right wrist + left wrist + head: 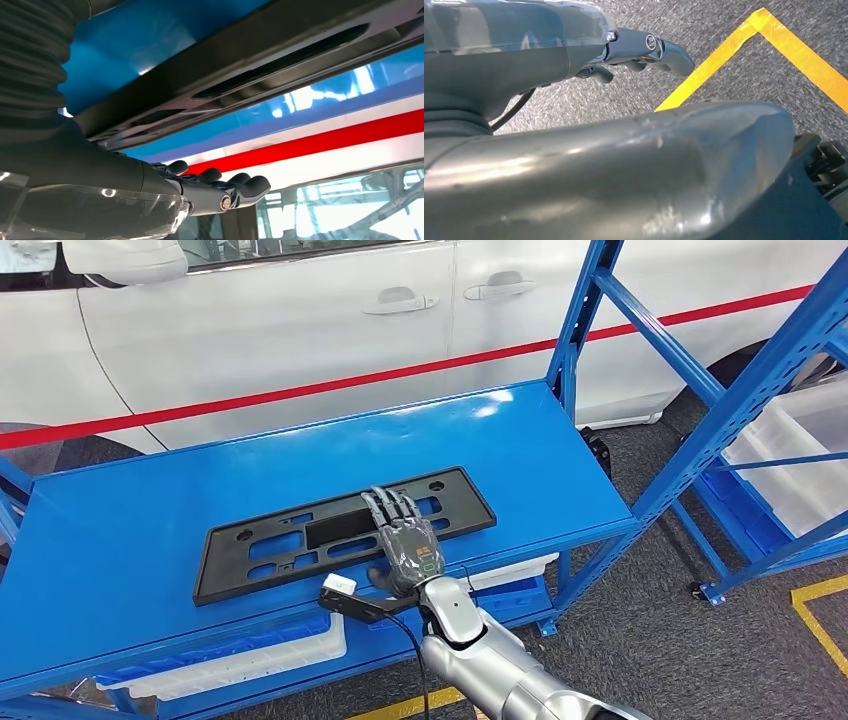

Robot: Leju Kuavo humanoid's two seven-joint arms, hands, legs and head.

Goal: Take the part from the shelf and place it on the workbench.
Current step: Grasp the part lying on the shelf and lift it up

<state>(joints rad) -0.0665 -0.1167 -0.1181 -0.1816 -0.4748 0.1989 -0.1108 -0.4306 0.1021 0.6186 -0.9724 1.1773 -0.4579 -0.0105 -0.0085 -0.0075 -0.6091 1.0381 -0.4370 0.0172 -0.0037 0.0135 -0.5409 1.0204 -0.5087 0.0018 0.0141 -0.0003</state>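
Blue shelf top (150, 530) carries the flat black part (300, 535) mid-surface, right hand (405, 545) held just above it with fingers spread flat, no grip evident, so the part may slide or tip on lifting; left hand (644, 47) hangs empty, fingers open and nearly straight.

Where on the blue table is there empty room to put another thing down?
The blue shelf top is bare left of the black part, and also between the part and the far edge by the white car. The right corner is free too. It is crowded mid-front, where the right hand is held over the part.
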